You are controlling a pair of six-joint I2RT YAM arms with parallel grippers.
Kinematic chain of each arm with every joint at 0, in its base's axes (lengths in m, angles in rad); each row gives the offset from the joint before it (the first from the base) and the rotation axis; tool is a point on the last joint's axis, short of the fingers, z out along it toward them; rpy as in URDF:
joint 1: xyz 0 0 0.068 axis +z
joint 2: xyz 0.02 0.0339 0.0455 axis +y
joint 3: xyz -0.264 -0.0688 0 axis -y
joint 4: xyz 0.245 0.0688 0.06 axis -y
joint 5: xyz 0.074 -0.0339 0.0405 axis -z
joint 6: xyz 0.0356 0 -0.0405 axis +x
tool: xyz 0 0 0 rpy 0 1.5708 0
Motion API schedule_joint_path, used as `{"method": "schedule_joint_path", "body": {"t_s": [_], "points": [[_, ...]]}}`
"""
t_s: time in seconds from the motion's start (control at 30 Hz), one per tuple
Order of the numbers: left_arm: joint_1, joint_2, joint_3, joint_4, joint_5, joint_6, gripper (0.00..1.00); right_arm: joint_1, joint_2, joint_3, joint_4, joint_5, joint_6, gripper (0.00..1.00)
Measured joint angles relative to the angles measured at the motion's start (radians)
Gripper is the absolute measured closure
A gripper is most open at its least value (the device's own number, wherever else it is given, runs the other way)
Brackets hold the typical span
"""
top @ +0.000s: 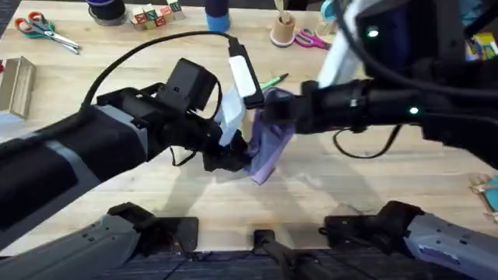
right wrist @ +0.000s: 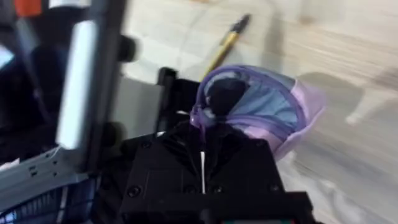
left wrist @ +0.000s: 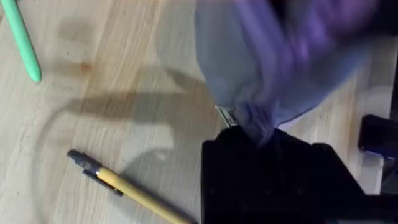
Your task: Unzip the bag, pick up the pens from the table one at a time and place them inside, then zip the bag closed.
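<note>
Overhead: both arms meet mid-tabletop [top: 70,78] w/ the bag [top: 272,144] held up between them. Left gripper [top: 237,154] has the bag's lower, near end; right gripper [top: 272,105] is at the upper, far end. Bag's long axis runs from near-left to far-right, roughly along the line between the two jaws. Green pen [top: 274,79] lies just beyond the bag, nearer the right arm.

Left wrist: left jaws are closed, pinching a bunched corner of the bag [left wrist: 273,68], which hangs clear of the tabletop. Yellow pen [left wrist: 134,190] lies on the wood just beside the gripper, green pen [left wrist: 23,43] farther off, well apart from each other.

Right wrist: right jaws are clamped on what looks like the zipper pull at the bag's mouth [right wrist: 255,106]; mouth is gaping, blue lining visible, so unzipping seems largely done. Yellow pen [right wrist: 227,40] lies beyond the bag.

Judgement: next step is picking pens. Yellow one is closest to the left arm; green to the right.
</note>
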Motion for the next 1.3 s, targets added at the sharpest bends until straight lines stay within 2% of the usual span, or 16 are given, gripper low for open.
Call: {"method": "schedule_joint_path", "body": {"t_s": [0.1, 0.53, 0.67, 0.8, 0.87, 1.1, 1.3], "points": [[0.001, 0.000, -0.003, -0.004, -0.003, 0.000, 0.959, 0.027, 0.011, 0.007, 0.012, 0.000, 0.000, 0.970], [0.000, 0.000, -0.003, -0.003, -0.005, 0.000, 0.959, 0.030, 0.011, 0.007, 0.015, -0.001, 0.001, 0.954], [0.008, 0.000, -0.005, 0.005, 0.015, 0.000, 0.959, 0.031, 0.007, 0.009, 0.015, 0.000, 0.003, 0.585], [0.015, 0.002, -0.004, 0.013, 0.033, -0.018, 0.959, 0.032, 0.007, 0.009, 0.001, 0.014, -0.020, 0.053], [0.015, 0.002, -0.004, 0.012, 0.033, -0.017, 0.959, 0.036, 0.007, 0.009, 0.005, 0.014, -0.025, 0.009], [0.011, 0.002, -0.004, 0.014, 0.029, -0.016, 0.959, 0.021, 0.005, 0.009, -0.021, 0.005, -0.035, 0.005], [0.003, 0.002, -0.004, 0.029, 0.041, -0.004, 0.960, -0.052, -0.038, 0.009, -0.169, 0.014, -0.100, 0.005]]}}
